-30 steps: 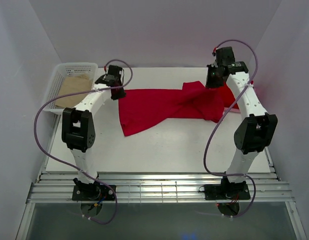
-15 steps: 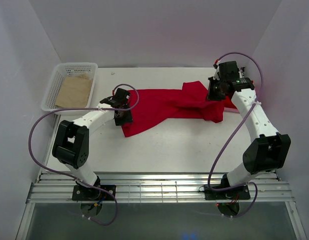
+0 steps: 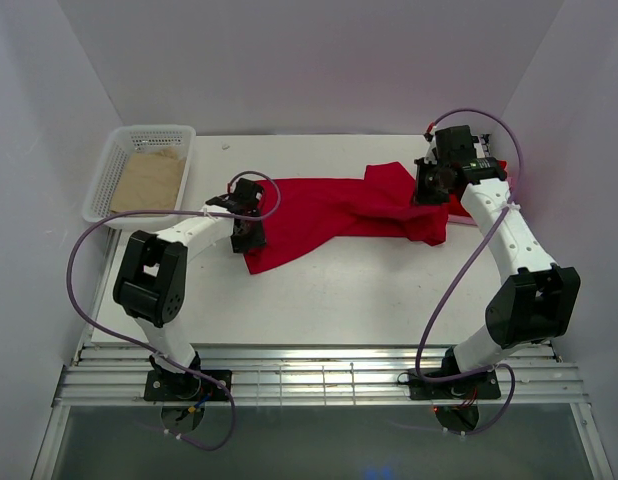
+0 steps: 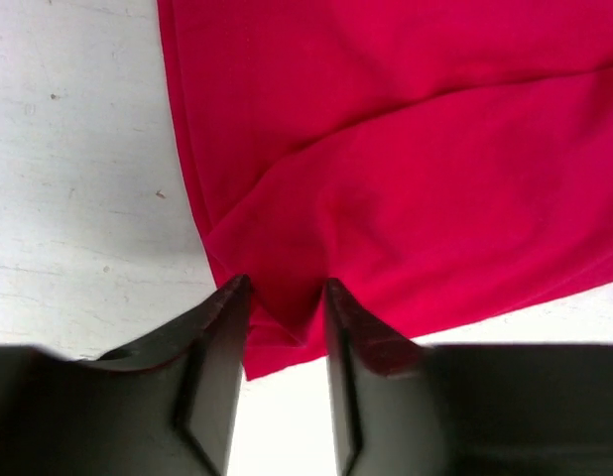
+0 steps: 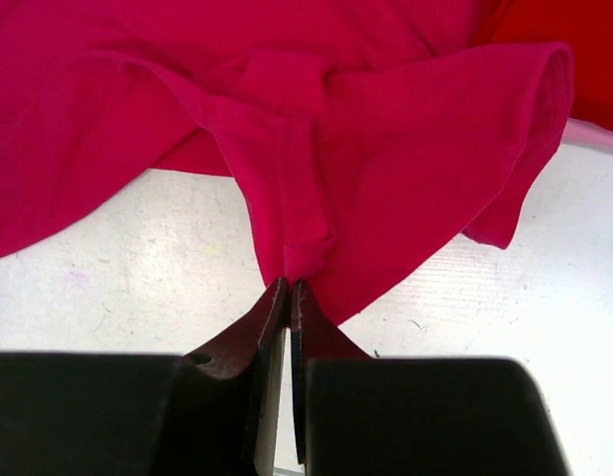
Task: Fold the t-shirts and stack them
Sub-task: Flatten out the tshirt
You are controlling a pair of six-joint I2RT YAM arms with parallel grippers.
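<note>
Two grippers on a bright red cloth t-shirt [image 3: 319,208].
My right gripper [image 5: 289,286] pinches a fold to flatten it; left gripper [image 4: 282,290] half-open astride hem.

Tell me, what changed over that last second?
The left gripper swung from beside the basket to the near-left corner of the red t-shirt, jaws apart astride its edge. The right gripper stayed shut on a fold, its elbow shifting outward. T-shirt and basket stayed put.

Wht arms [image 3: 504,225], blk joints [image 3: 149,280], purple cables [image 3: 469,110]
</note>
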